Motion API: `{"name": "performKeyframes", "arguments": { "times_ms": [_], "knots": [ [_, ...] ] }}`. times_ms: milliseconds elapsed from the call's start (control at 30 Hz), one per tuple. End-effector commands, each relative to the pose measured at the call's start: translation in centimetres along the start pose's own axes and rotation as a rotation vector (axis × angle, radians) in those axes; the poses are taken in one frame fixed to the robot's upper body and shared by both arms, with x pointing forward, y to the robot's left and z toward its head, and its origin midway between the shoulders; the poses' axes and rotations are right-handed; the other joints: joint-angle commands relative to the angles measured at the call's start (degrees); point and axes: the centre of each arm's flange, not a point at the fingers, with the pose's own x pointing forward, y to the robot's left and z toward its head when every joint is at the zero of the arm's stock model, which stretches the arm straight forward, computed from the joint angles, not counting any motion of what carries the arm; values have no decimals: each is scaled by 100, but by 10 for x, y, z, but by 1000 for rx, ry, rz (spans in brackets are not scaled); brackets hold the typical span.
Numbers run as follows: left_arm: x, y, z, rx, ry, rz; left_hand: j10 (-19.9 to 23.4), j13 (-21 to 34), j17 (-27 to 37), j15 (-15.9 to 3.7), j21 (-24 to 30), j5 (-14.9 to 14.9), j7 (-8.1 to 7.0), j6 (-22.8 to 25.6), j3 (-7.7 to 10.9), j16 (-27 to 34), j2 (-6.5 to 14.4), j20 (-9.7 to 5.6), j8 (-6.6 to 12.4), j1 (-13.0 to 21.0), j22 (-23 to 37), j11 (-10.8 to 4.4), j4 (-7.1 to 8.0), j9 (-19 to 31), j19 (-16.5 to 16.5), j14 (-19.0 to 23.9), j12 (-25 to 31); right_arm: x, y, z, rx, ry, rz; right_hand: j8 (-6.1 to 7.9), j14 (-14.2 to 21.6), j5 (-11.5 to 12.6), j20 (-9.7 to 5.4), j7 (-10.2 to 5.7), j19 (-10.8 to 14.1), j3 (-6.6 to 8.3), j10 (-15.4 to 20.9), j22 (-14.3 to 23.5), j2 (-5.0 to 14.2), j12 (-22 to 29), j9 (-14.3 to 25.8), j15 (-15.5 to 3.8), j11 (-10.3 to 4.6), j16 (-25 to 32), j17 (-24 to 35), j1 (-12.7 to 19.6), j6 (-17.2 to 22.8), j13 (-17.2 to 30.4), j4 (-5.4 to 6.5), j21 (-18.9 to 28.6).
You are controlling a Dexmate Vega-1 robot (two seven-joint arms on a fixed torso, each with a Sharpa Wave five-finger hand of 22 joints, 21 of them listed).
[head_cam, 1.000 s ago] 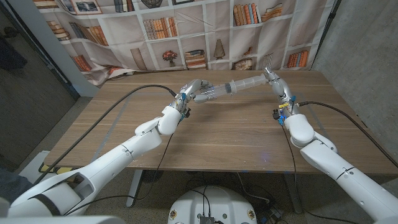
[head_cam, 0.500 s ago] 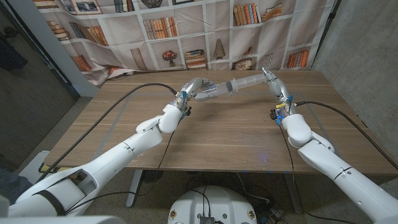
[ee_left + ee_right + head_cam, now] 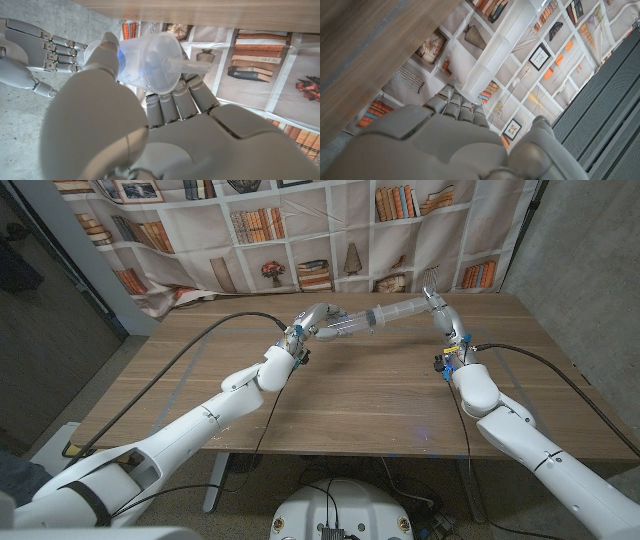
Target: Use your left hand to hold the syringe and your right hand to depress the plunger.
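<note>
Left hand (image 3: 318,320) grips one syringe (image 3: 375,319), fingers wrapped round the barrel's end; the left wrist view shows the clear barrel (image 3: 150,62) seated between thumb and curled fingers, seen end-on. Syringe is held in the air above the far middle of the wooden table (image 3: 350,400), roughly level, slightly higher toward the robot's right.

Right hand (image 3: 437,308) is at the syringe's other end, touching it at the plunger end. Right wrist view: fingers (image 3: 455,107) curled up against a translucent white shaft (image 3: 495,52) running away from the hand. It's not gripping, only touching or pressing, so state of that hand open.

Counts: one syringe, two hands, two arms.

Pose: left arm (image 3: 200,425) reaches in long from the near left corner, stretched diagonally over the table, wrist raised. Right arm (image 3: 520,435) comes from the near right corner, forearm angled up and inward, hand tipped toward the syringe. Two black cables trail from each arm.

Behind the table: a printed bookshelf backdrop (image 3: 300,230).
</note>
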Motion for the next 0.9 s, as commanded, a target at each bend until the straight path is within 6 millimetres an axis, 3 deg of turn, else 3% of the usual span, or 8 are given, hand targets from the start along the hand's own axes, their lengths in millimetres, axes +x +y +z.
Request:
{"name": "performKeyframes", "arguments": {
  "times_ms": [33, 300, 900],
  "knots": [
    [4, 1, 5, 4, -9, 1, 721, 27, 25, -632, 37, 33, -104, 989, 333, 25, 598, -53, -2, 614, 1, -669, 325, 14, -32, 675, -7, 1, 8, 4, -8, -10, 40, 45, 105, 8, -310, -8, 101, -7, 126, 8, 32, 45, 15, -26, -37, 37, -8, 30, 111, 13, -21, 45],
    [8, 5, 9, 9, -22, 10, 732, 50, 27, -632, 50, 32, -99, 997, 332, 24, 596, -61, -8, 613, 0, -667, 329, 15, -25, 674, -20, 3, 12, 6, -18, -3, 65, 56, 204, 8, -333, -24, 188, -18, 246, 8, 22, 65, 12, -39, -73, 37, -11, 35, 217, 8, -27, 59],
    [21, 5, 17, -2, -47, 14, 748, 97, 32, -640, 72, 32, -99, 1011, 332, 23, 588, -64, -26, 612, -1, -669, 333, 17, -29, 684, -50, 2, 18, 8, -21, -5, 89, -16, 91, 13, -322, 1, 76, -31, 118, 12, 36, -24, 10, -10, -38, -43, -6, 18, 136, 5, -13, -8]
  ]
}}
